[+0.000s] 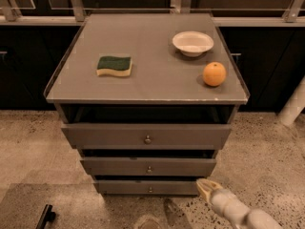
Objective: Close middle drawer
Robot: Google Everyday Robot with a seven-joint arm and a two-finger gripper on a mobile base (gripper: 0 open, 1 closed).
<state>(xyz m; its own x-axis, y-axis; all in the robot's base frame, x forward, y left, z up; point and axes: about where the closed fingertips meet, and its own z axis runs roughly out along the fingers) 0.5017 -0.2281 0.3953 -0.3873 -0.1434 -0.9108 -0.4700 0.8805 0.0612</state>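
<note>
The middle drawer (148,166) is a grey front with a small round knob, between a wider top drawer (147,136) and a narrower bottom drawer (143,187). All three stand pulled out a little, with dark gaps above them. My gripper (206,187) is at the lower right, its pale tip just below the middle drawer's right corner and beside the right end of the bottom drawer front. The white arm (238,211) runs off towards the bottom right.
On the cabinet top (152,87) lie a green and yellow sponge (114,65), a white bowl (192,43) and an orange (214,74). Dark cabinets stand behind. A white post (293,106) is at the right, on a speckled floor.
</note>
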